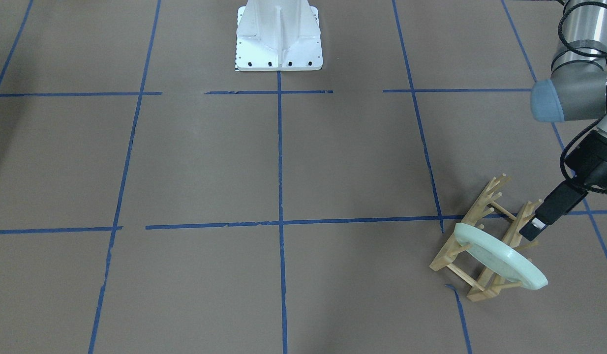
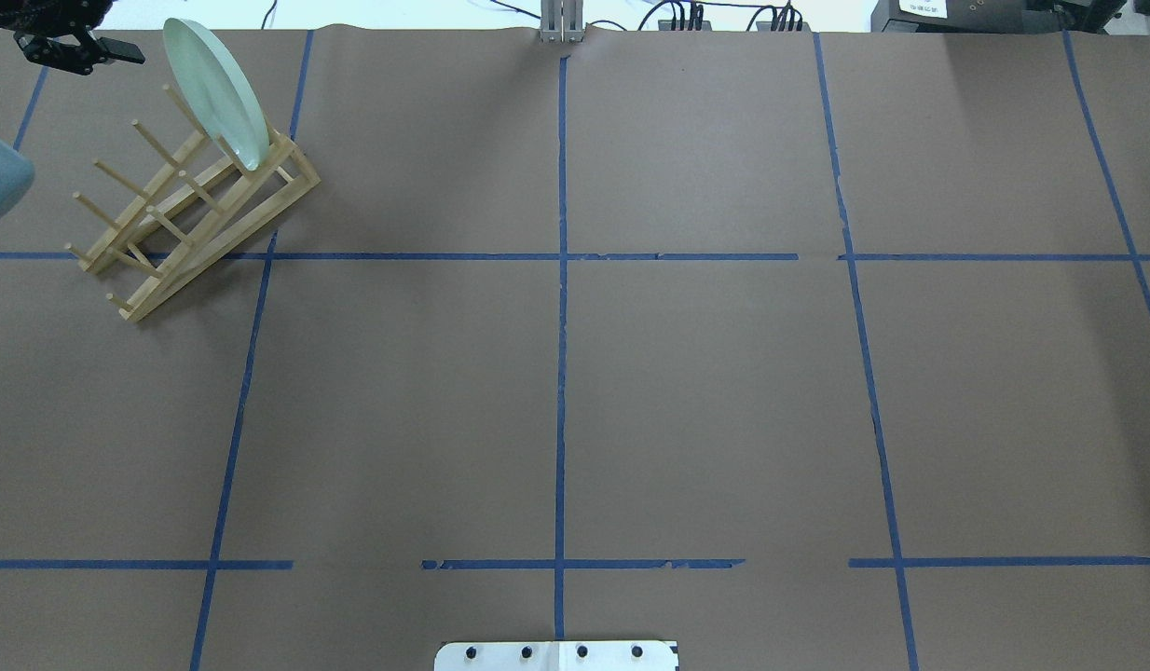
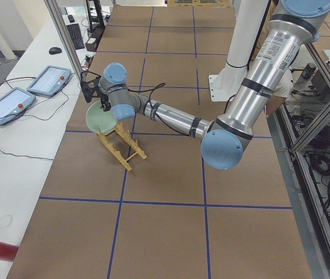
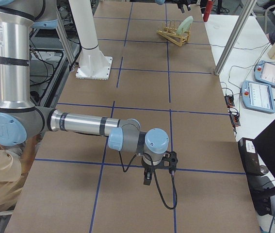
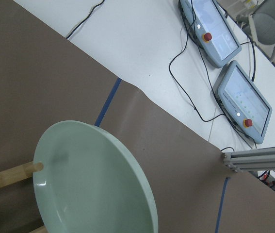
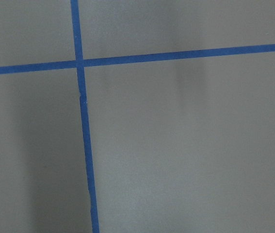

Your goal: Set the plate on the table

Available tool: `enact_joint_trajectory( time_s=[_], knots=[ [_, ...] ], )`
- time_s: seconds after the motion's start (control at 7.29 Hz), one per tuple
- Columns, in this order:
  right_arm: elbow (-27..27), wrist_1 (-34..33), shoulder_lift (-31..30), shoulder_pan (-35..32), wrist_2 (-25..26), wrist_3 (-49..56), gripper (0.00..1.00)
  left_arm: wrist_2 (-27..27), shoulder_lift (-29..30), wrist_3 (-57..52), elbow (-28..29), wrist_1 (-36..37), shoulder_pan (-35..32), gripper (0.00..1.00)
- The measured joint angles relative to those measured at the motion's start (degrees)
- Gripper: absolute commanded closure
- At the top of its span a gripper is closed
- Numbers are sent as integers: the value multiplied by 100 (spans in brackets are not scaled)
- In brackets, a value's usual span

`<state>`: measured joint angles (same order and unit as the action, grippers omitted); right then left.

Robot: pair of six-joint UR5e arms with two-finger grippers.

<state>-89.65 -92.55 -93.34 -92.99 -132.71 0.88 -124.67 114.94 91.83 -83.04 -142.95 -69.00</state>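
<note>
The pale mint-green plate (image 1: 500, 258) stands on edge, tilted, in the end slot of a light wooden peg rack (image 1: 480, 209). The rack rests on the brown table (image 1: 284, 162) at its far left corner in the overhead view, where the plate (image 2: 216, 93) leans on the pegs. My left gripper (image 2: 81, 54) hovers just left of the plate's top rim, apart from it, and looks open and empty. One black finger (image 1: 535, 227) shows behind the plate. The left wrist view looks down on the plate's face (image 5: 88, 189). My right gripper (image 4: 148, 177) hangs low over the table far from the rack; it is open and empty.
The white robot base (image 1: 279, 39) stands at the table's middle on the robot's side. The table's far edge runs just behind the rack, with two teach pendants (image 5: 215, 29) and cables on the white bench beyond. An aluminium post (image 5: 258, 158) stands at that edge.
</note>
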Motion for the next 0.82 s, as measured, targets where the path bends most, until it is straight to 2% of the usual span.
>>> enact_joint_trajectory(
  time_s=[0.27,0.41,0.82],
  knots=[
    [0,0,0,0,0,0,0,249,-4,243,202,-231,30,10],
    [0,0,0,0,0,0,0,298,-5,536,358,-508,32,14],
    [0,0,0,0,0,0,0,321,17,958,715,-1110,35,17]
  ],
)
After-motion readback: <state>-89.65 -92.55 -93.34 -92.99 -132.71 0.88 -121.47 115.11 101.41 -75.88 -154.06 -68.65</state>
